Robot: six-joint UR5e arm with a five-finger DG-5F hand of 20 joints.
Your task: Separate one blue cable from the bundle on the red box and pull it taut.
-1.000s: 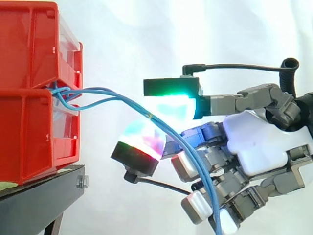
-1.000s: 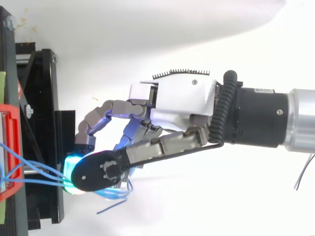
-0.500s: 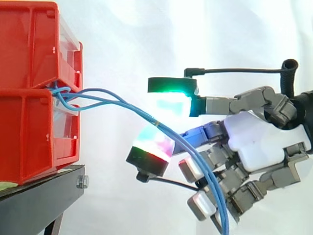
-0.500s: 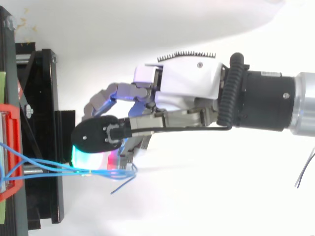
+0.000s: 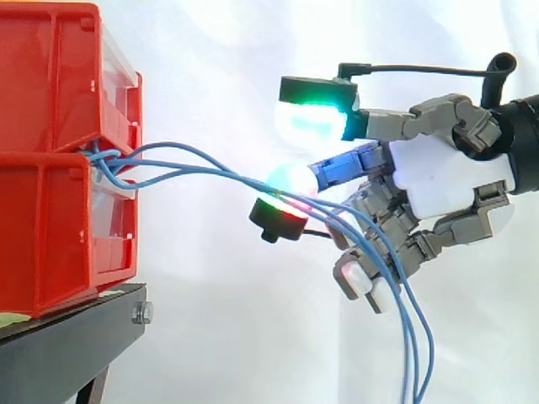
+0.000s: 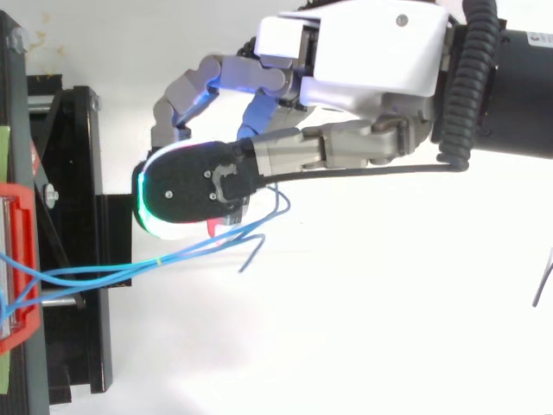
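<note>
Robot hand [image 5: 438, 181], in the side view, hangs well out from the red box [image 5: 50, 168] and about level with where the blue cables [image 5: 236, 177] leave the box's front. The strands run from the box in a shallow arc, cross the robot hand and drop past the frame's lower edge. We cannot tell whether it has closed on any strand or merely carries them, and no single cable stands apart. We judge the risk to be that a pull from here tightens the whole bundle together, because the strands travel side by side. They could also slide off if they are only draped, or tug the box on its black stand [image 5: 76, 337]. Against half a second ago, the robot hand sits higher and further right, and the cables sag less near the box. From the top view, the robot hand [image 6: 371, 52] lies off the stand [image 6: 78, 173], with the cables [image 6: 160, 259] stretching from the red box [image 6: 26, 216] to just beneath it, one loose end curling free. Compared with the earlier top frame, it has shifted toward the upper edge, dragging that loose end along.
</note>
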